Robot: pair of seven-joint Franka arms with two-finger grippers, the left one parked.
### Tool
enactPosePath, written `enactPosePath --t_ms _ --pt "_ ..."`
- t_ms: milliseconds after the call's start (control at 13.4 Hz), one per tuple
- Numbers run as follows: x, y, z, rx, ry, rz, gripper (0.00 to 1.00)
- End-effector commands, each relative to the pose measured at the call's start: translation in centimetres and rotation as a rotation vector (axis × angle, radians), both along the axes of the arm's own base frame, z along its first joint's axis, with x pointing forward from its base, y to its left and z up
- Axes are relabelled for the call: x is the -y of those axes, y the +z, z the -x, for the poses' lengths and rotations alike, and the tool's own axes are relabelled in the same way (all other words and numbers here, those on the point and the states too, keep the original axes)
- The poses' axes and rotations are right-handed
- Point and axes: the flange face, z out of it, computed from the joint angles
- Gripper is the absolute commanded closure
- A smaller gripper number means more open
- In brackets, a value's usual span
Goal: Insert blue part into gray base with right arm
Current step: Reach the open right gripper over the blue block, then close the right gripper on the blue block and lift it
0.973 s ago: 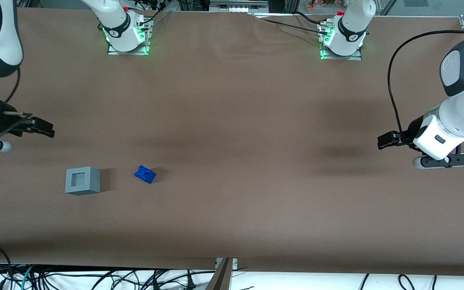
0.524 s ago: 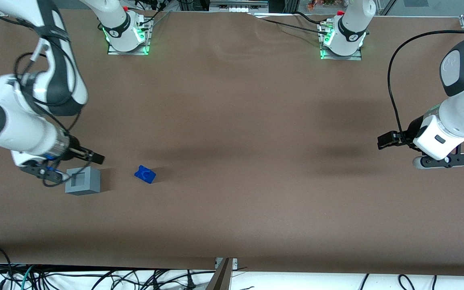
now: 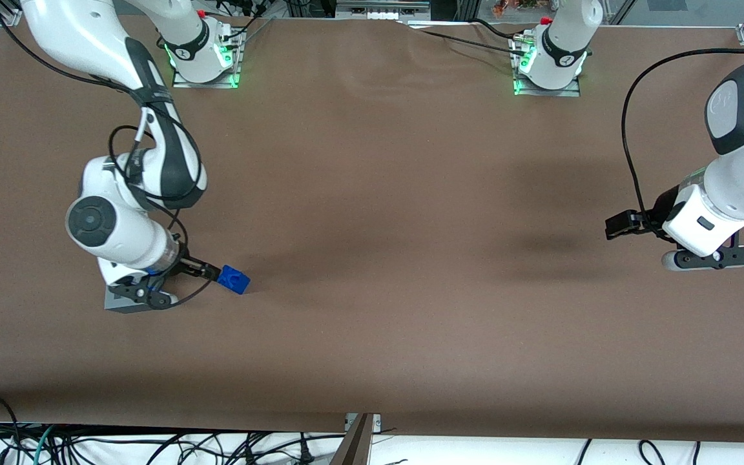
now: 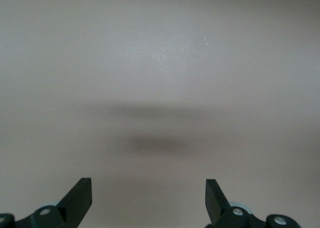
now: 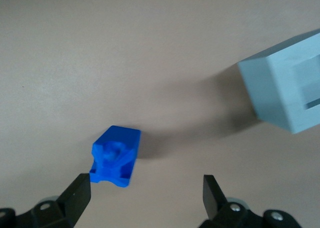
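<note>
The blue part [image 3: 235, 280] lies on the brown table, a small bright-blue block with a notched top. My right arm's gripper [image 3: 210, 272] hangs well above the table, open and empty, its tips still well above the block. In the right wrist view the blue part [image 5: 116, 155] lies close to one finger [image 5: 77, 195], off-centre between the spread jaws of the gripper [image 5: 146, 193]. The gray base [image 5: 285, 87] stands beside it with its square socket facing up. In the front view the wrist covers most of the gray base [image 3: 113, 305].
Two arm mounts with green lights [image 3: 204, 61] [image 3: 546, 64] stand along the table's edge farthest from the front camera. Loose cables [image 3: 152, 445] lie below the edge nearest it. The parked arm [image 3: 701, 226] hangs over the table at its own end.
The right arm has swung in from its end of the table, passed over the gray base and is still coming down toward the blue part. The blue part and gray base have not moved.
</note>
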Motion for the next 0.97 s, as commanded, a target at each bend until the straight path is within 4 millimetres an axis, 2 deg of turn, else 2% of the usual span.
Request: enactPosePath --t_ms 0,524,898 --pt "-2.7 -1.6 -0.1 0.016 -0.004 -0.001 0.01" --pt "-2.6 -5.1 -0.6 0.039 -0.006 0.003 0.01" --pt "-2.6 -6.4 -0.7 0.04 -0.036 0.004 0.01"
